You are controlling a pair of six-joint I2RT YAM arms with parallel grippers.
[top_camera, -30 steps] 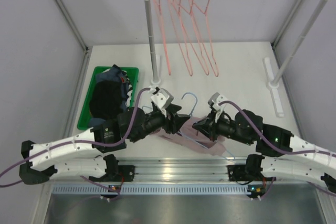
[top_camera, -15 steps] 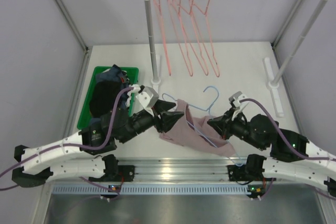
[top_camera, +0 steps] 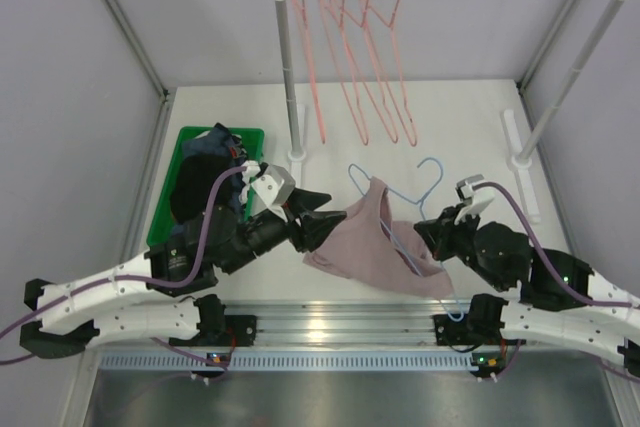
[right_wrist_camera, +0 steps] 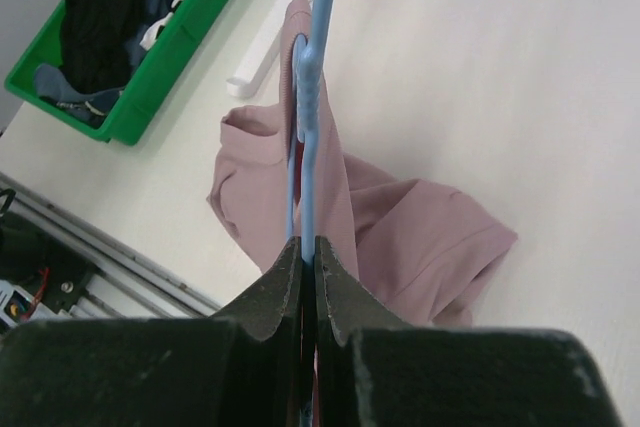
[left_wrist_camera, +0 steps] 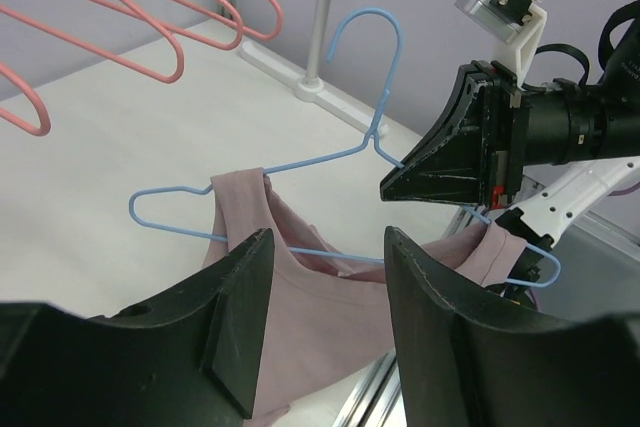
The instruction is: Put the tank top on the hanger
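From where I stand, the dusty pink soft-fabric tank top [top_camera: 375,252] hangs off the thin light-blue wire hanger [right_wrist_camera: 311,87] over the middle of the white counter [top_camera: 460,117], with its lower part slumped on the surface. The right gripper [right_wrist_camera: 308,244], at the garment's three o'clock, is clenched on the wire near the base of the hook. The left gripper [left_wrist_camera: 325,247], at nine o'clock, has its jaws apart. Cloth shows in the gap, but nothing is pinched as far as I can see. The top looks light and limp, likely to slide on smooth wire. I'd take it by a strap or the neckline edge, not mid-panel. The hanger looks thin and springy, best held near its neck.
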